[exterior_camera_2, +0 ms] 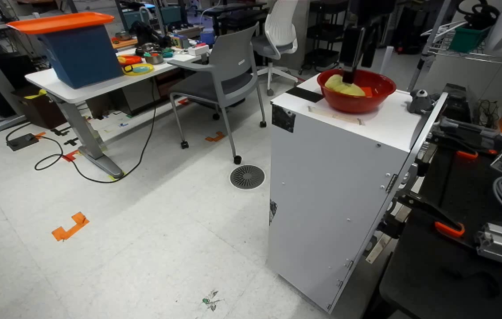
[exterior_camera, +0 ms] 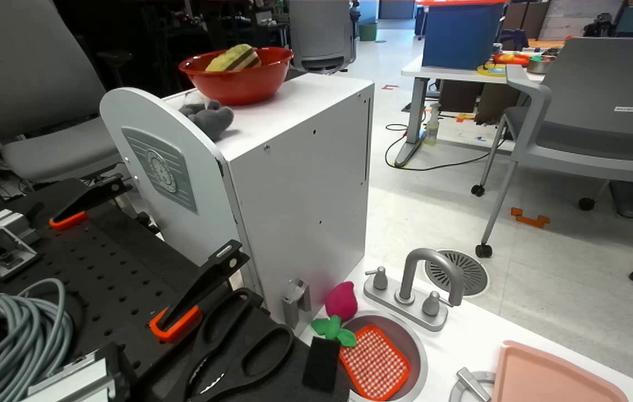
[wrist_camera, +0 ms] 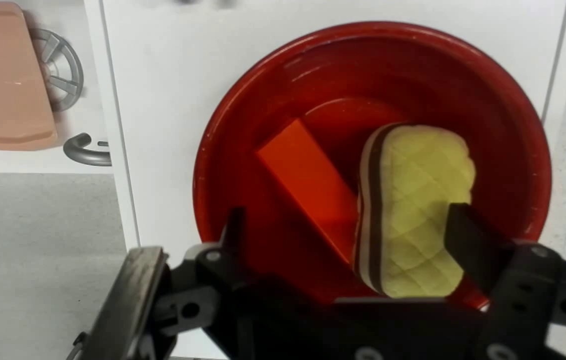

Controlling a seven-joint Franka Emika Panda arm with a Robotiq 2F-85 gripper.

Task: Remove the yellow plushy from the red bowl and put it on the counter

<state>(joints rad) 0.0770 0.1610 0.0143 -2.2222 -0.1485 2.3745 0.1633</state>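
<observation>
The yellow plushy, quilted with brown stripes, lies in the red bowl; both show in both exterior views, the plushy and the bowl. My gripper is open over the bowl. In the wrist view the right finger overlaps the plushy's right edge; the left finger is well left of it. In an exterior view my gripper reaches down into the bowl, one fingertip at the plushy; contact is unclear. The pale counter is low beside the cabinet, partly seen in the wrist view.
An orange block lies in the bowl beside the plushy. The bowl stands on a tall white cabinet with a grey toy. The counter holds a faucet, basin and pink tray. Clamps stand nearby.
</observation>
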